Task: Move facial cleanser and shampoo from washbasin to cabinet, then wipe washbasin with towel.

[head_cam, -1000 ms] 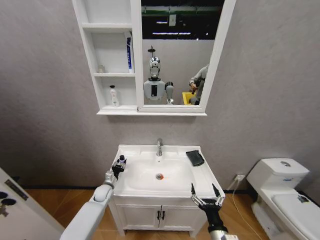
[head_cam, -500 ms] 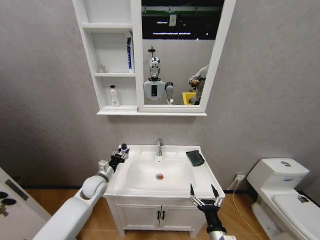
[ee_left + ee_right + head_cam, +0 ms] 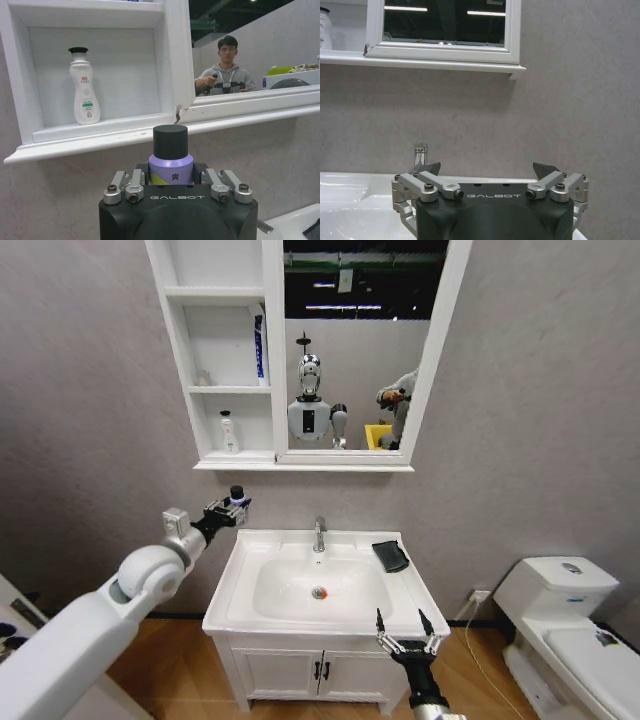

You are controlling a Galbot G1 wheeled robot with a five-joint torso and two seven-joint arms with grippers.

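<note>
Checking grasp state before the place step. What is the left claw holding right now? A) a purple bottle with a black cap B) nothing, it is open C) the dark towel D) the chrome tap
A. The left claw is shut on the purple bottle with its black cap, raised just below the cabinet; the towel lies on the washbasin.

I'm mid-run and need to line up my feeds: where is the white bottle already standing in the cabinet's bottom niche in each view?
Head view: the white bottle stands in the bottom niche of the cabinet, left of the mirror.
Left wrist view: the white bottle stands upright in the niche, beyond the left gripper, whose jaws are shut on a purple bottle.
Right wrist view: a sliver of it at the picture's edge.
Shared landmark: the cabinet's bottom ledge.
</note>
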